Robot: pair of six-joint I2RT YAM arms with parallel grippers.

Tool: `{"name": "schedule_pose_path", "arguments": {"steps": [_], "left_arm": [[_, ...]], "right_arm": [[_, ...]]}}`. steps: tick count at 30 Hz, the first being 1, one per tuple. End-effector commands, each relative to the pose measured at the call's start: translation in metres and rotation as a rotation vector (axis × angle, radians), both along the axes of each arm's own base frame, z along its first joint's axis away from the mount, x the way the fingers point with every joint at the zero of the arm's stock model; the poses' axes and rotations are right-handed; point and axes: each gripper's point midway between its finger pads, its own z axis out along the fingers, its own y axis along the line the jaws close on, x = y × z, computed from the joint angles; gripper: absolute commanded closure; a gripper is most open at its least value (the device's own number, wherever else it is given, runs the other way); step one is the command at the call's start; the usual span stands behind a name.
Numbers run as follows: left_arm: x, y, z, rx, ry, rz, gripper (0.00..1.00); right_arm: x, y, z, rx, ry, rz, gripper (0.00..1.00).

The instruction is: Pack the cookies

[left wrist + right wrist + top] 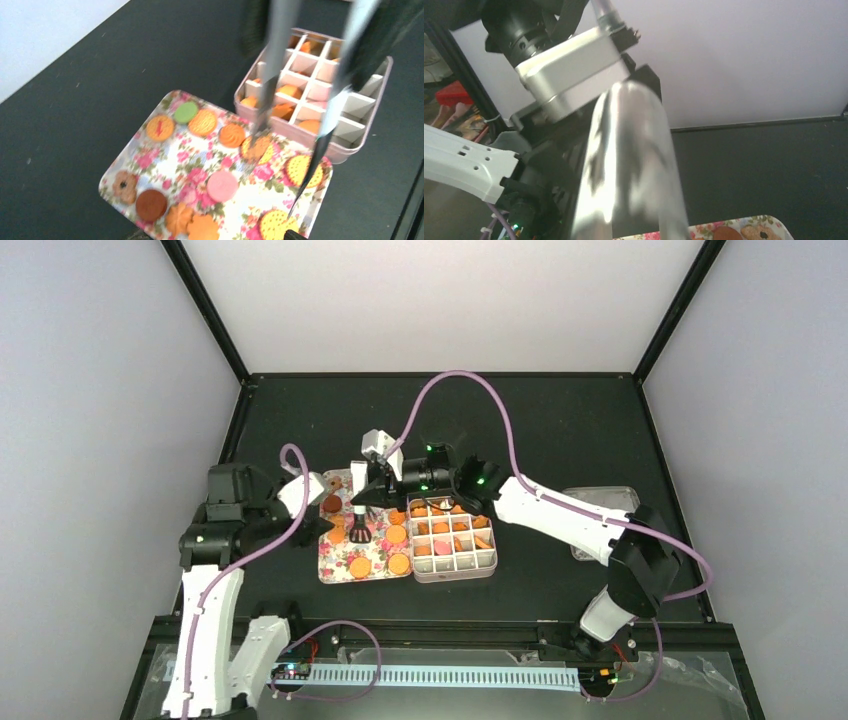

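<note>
The cookies (222,186) lie on the flower-patterned tray (170,160): orange, pink, green and brown rounds. More cookies (440,528) fill some cells of the pink divided box (350,150), which stands against the tray's right side (335,565). My right gripper (380,485) is partly closed on the metal tongs (358,515). It holds them upright, with their black tips just above the tray. Seen from the right wrist, the tongs (624,165) are a blurred metal band. My left gripper (318,508) hovers at the tray's left edge. Its jaws are open, and only the fingertips (290,235) show.
A clear plastic lid (600,515) lies on the black table to the right of the box (455,575). Purple cables (470,380) arc over both arms. The right arm stretches over the box, and the two wrists are close together above the tray.
</note>
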Motion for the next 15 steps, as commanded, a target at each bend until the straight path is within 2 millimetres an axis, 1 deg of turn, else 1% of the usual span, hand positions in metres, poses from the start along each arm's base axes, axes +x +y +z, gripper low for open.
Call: {"name": "schedule_pose_path", "arguments": {"steps": [1, 3, 5, 7, 10, 15], "left_arm": [[0.0, 0.029, -0.013, 0.044, 0.035, 0.02, 0.27], [0.015, 0.05, -0.028, 0.049, 0.073, 0.071, 0.26], [0.032, 0.073, -0.041, 0.014, 0.127, 0.144, 0.25], [0.046, 0.086, -0.051, -0.031, 0.197, 0.182, 0.25], [0.057, 0.086, -0.059, -0.107, 0.27, 0.185, 0.23], [0.067, 0.084, -0.052, -0.173, 0.233, 0.206, 0.22]], "right_arm": [[0.012, 0.002, -0.005, 0.014, -0.059, -0.072, 0.65], [0.019, 0.007, -0.016, -0.006, -0.056, -0.098, 0.65], [0.023, 0.011, -0.027, -0.021, -0.057, -0.114, 0.65], [0.026, 0.015, -0.034, -0.026, -0.056, -0.127, 0.65], [0.029, 0.022, -0.044, -0.03, -0.06, -0.143, 0.66], [0.039, 0.037, -0.053, -0.026, -0.081, -0.184, 0.65]]}}
